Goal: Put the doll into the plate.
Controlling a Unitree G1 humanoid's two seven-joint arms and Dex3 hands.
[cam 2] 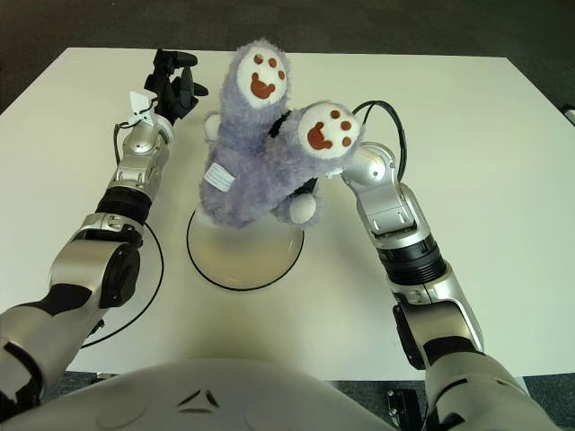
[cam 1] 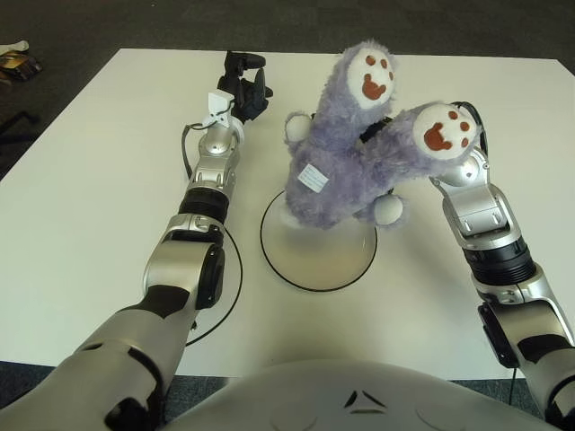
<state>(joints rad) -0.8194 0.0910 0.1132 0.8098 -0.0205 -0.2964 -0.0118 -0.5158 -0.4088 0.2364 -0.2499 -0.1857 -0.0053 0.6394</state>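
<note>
Purple fur, shaggy: the doll (cam 1: 346,153) hangs upside down, white foot pads with brown paw prints up, head end low over the far rim of the plate (cam 1: 296,275). Right hand (cam 2: 301,153) mostly buried behind the fur, evidently gripping it. Placing step, I judge; next calls for letting go. Left hand (cam 1: 244,83) idle beside the doll, on its left; finger state unclear.
</note>
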